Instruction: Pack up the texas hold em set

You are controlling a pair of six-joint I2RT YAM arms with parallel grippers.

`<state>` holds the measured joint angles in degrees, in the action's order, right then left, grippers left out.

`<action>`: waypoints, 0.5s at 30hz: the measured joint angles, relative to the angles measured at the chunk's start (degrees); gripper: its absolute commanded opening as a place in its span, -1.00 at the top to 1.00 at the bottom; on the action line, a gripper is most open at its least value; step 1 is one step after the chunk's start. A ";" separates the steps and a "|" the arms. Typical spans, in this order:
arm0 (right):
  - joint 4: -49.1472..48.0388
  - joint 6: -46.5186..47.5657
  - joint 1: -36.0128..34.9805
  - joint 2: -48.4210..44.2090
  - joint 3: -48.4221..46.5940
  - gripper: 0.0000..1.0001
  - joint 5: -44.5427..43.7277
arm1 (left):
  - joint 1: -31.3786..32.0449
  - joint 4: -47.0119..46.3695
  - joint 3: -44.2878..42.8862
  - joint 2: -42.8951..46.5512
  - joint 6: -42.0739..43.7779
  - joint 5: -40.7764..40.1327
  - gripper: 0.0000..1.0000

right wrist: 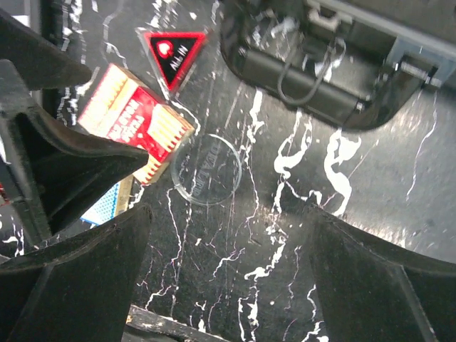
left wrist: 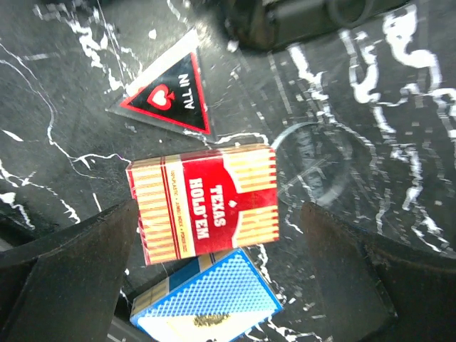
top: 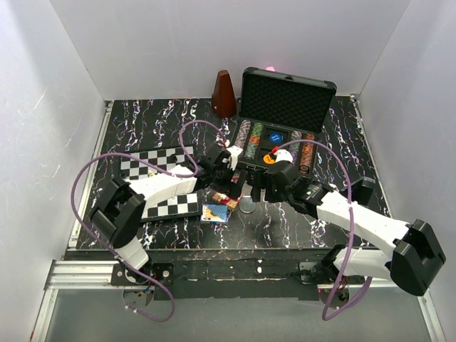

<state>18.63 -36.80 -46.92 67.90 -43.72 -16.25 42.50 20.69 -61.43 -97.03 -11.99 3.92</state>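
Note:
The black case (top: 322,105) stands open at the back, foam lid up, with rows of striped chips (top: 251,137) inside. Its front edge with the handle shows in the right wrist view (right wrist: 320,78). A red "Texas Hold'em" card box (left wrist: 203,203) lies on the table, beside a blue card box (left wrist: 210,303). A triangular "All In" button (left wrist: 171,96) and a clear round button (left wrist: 313,164) lie beside them. My left gripper (left wrist: 221,285) is open above the two boxes. My right gripper (right wrist: 228,278) is open and empty just near of the clear button (right wrist: 206,169).
A black-and-white chessboard (top: 153,162) lies at the left under my left arm. A brown metronome (top: 224,92) stands left of the case. White walls close in the table. The two grippers hang close together in front of the case.

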 measured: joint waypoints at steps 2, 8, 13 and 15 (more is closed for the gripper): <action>-0.61 3.65 0.02 -1.46 -0.76 -0.89 0.20 | -0.33 -0.31 -0.02 2.91 0.57 0.46 -0.96; -2.38 14.12 0.31 -2.56 -5.66 -0.89 3.37 | -6.80 0.02 -0.24 13.64 1.07 -1.66 -0.96; -2.91 23.43 0.55 3.32 -11.21 -0.78 11.41 | -13.14 0.31 0.57 20.74 0.72 -5.14 -0.96; -1.40 26.60 0.48 9.31 -15.96 -0.75 14.05 | -15.12 0.50 0.63 22.08 0.26 -5.29 -0.96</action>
<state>17.23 -10.20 -46.44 77.21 -59.68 -2.20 27.38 21.19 -60.80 -74.96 -11.73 -1.37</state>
